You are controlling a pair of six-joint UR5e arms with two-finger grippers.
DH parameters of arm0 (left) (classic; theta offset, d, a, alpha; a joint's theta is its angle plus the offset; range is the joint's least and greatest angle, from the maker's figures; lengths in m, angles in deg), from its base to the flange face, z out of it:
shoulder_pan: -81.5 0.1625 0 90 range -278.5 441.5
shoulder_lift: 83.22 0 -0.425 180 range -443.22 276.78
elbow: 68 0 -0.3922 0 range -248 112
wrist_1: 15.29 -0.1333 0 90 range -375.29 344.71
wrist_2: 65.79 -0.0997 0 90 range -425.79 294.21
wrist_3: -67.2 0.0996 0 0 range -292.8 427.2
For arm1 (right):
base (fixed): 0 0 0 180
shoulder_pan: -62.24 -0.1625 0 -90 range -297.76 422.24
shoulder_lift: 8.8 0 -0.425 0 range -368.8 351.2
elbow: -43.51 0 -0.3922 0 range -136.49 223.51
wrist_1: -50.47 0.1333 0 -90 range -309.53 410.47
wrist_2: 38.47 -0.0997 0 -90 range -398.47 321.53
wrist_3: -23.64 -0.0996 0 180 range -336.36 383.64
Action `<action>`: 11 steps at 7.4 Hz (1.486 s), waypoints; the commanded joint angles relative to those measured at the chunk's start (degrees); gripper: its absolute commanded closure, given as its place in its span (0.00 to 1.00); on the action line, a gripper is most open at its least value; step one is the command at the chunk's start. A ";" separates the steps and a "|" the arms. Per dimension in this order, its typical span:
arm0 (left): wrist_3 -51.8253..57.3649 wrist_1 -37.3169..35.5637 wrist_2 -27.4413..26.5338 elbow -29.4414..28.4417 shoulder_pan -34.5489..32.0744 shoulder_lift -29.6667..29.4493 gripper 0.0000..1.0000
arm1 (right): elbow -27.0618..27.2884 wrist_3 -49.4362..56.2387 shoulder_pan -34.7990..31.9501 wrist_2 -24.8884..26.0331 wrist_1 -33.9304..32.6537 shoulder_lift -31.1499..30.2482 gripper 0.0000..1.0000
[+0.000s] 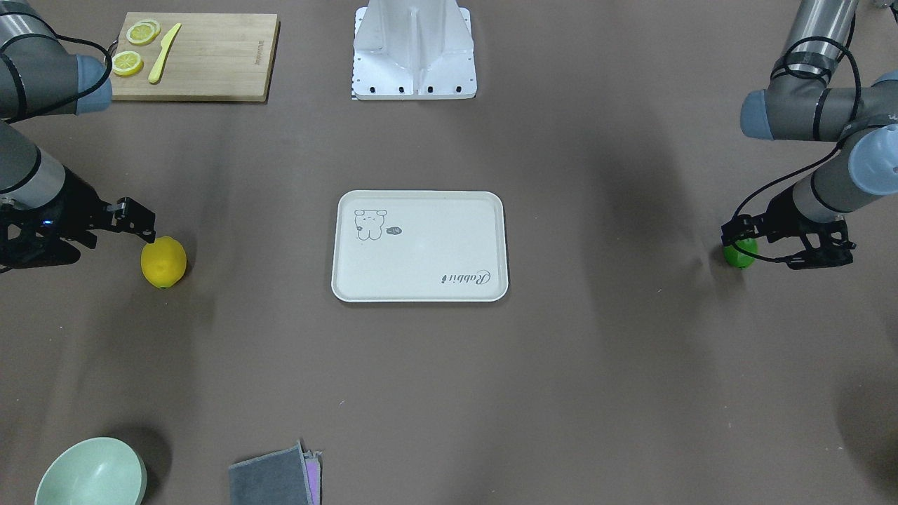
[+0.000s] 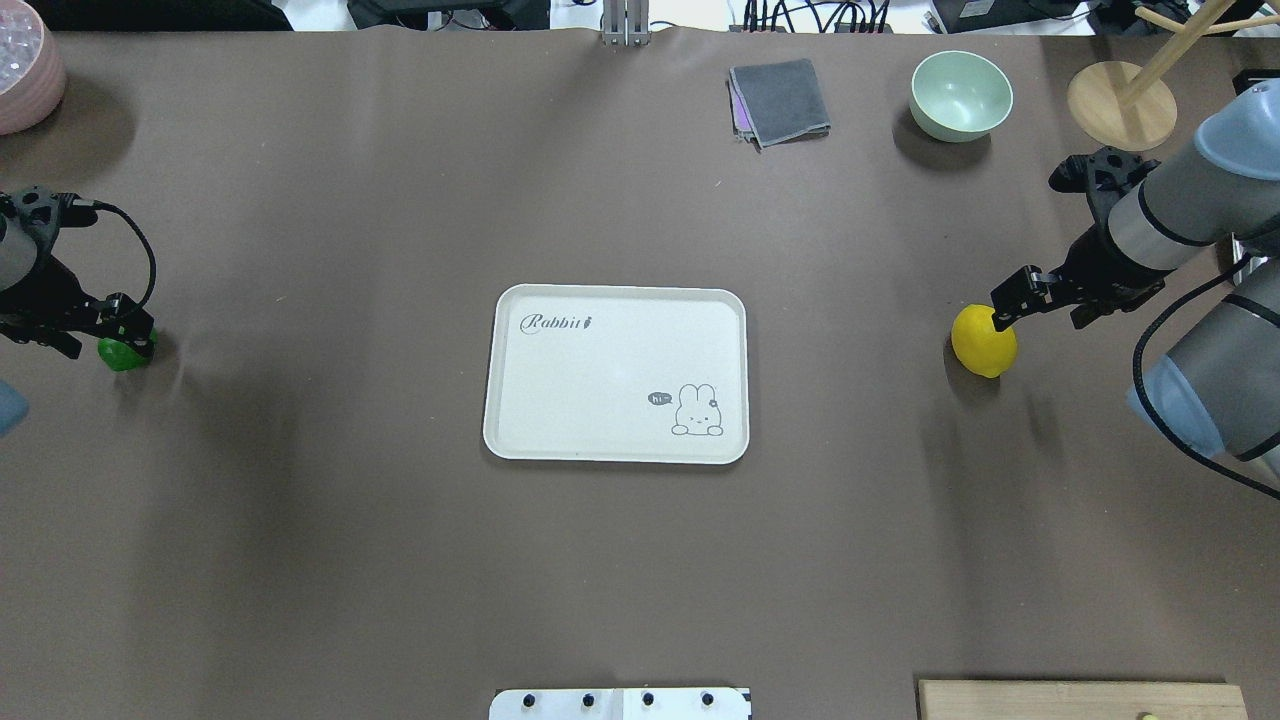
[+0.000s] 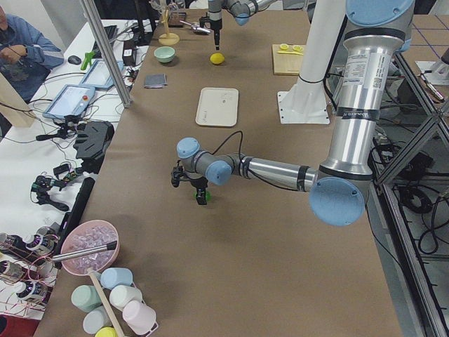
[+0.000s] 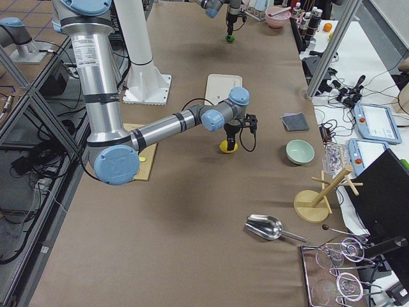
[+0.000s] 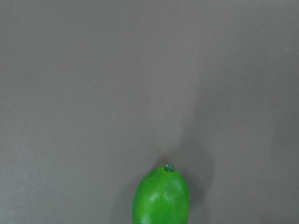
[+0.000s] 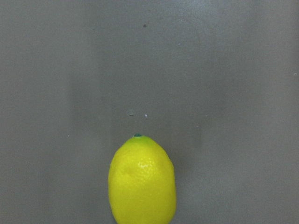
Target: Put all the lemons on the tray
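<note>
The yellow lemon lies on the brown table right of the tray; it also shows in the front view and fills the bottom of the right wrist view. My right gripper hangs just over its top, jaws apart and empty. The green lemon lies far left of the tray, seen in the front view and in the left wrist view. My left gripper sits low over it, seemingly open, partly hiding it. The cream tray holds nothing.
A wooden cutting board with lemon slices and a yellow knife lies by the robot's right. A green bowl, grey cloth, wooden stand and pink bowl line the far edge. The robot base stands behind the tray.
</note>
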 commanded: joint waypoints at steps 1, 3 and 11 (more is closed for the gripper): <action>-0.54 1.75 -0.28 -0.60 0.68 0.28 0.57 | -0.93 -0.11 2.25 1.45 0.87 0.19 0.00; -0.45 1.32 0.24 -0.25 0.68 -0.08 0.99 | -5.75 -0.55 2.43 1.46 6.75 1.24 0.00; 13.77 -34.75 5.17 9.07 -8.01 -13.75 1.00 | -9.02 -0.64 4.10 1.55 6.86 3.27 0.01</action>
